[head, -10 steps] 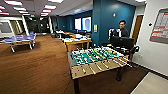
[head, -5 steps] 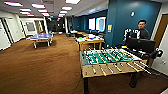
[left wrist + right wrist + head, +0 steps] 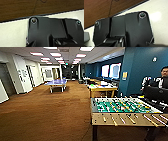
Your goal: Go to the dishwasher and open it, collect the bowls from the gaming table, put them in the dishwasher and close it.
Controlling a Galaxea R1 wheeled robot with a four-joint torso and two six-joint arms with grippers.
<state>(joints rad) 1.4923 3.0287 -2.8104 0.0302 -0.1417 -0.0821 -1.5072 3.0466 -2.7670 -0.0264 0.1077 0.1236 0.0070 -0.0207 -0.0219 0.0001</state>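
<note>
Item: open office lounge, brown carpet (image 3: 45, 114), ceiling light panels overhead. Entries run left to right in the head view.

1. Left wall: pale panels and a dark doorway (image 3: 5, 79).
2. Mid-distance, left of centre: blue table-tennis table (image 3: 57, 82), standing free on the carpet.
3. Centre-right, farther back: a work table (image 3: 101, 88), yellow-edged with a light tabletop, beside the teal wall (image 3: 140, 69). Small objects lie on it, some with a green tint; the bowls cannot be picked out with certainty.
4. Near right: table-football table (image 3: 125, 110), green field, rods with handles along the near side.
5. Far right: a person (image 3: 160, 78) behind a dark control rig.

Robot's own parts: the left wrist view gives a dark plate above a pale surface with a band of brown carpet (image 3: 18, 8) beyond; the right wrist view gives much the same. Whether the left hand or the right hand is wide, narrow or holding anything cannot be told from these views.

Task standing, as a judgement: no dishwasher is visible, so whether it is open cannot be said. The bowls look uncollected. Collecting them, loading and closing appear outstanding.
</note>
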